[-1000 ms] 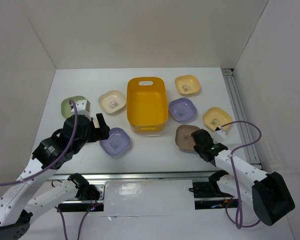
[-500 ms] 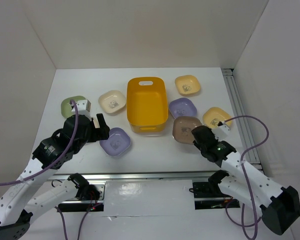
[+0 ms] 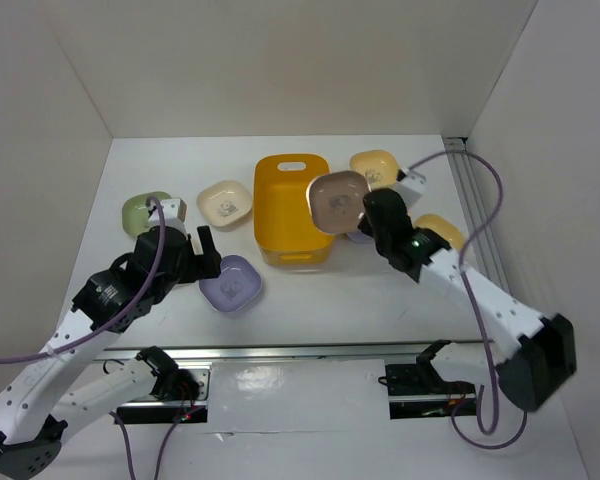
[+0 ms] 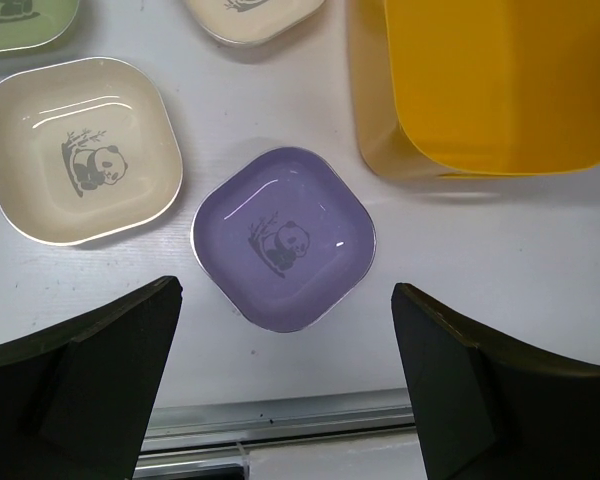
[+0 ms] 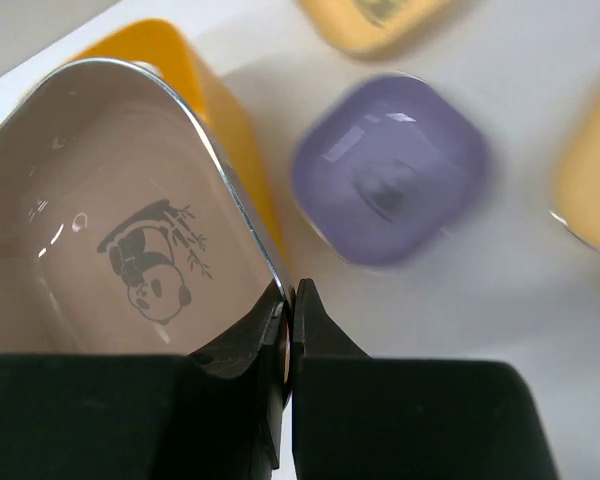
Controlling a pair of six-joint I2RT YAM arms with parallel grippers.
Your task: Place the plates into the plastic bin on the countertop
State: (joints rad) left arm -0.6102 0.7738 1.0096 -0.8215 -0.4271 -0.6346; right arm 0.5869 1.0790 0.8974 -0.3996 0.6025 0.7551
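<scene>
I am holding the brown plate (image 3: 337, 196) in the right tool (image 3: 364, 213), which is clenched on the plate's near-right rim (the wrist view shows that rim pinched thin between the two fingers). The plate is hanging in the air, partly over the right wall of the plastic bin (image 3: 285, 215), with most of the dish reaching left from the tool toward the opening. So the bin's hollow is lying to the left of the tool, and its long axis is running near to far. I am judging that a short carry to the left would put the plate squarely over the middle before I let go. Nothing is standing between the plate and the opening, and I am seeing no plate inside the bin yet.

Beneath the right arm a lilac plate (image 5: 388, 168) is sitting on the tabletop (image 3: 180, 160), with a yellow-orange plate (image 3: 375, 169) farther off and a second yellow-orange plate (image 3: 442, 228) to the right, partly hidden by the arm. The left tool (image 4: 285, 298) is spread wide and gripping nothing, hovering above the second lilac plate (image 4: 283, 238), left of the bin's near end. A cream plate (image 3: 225, 203) and a pale green plate (image 3: 143, 211) are lying left of the bin.
</scene>
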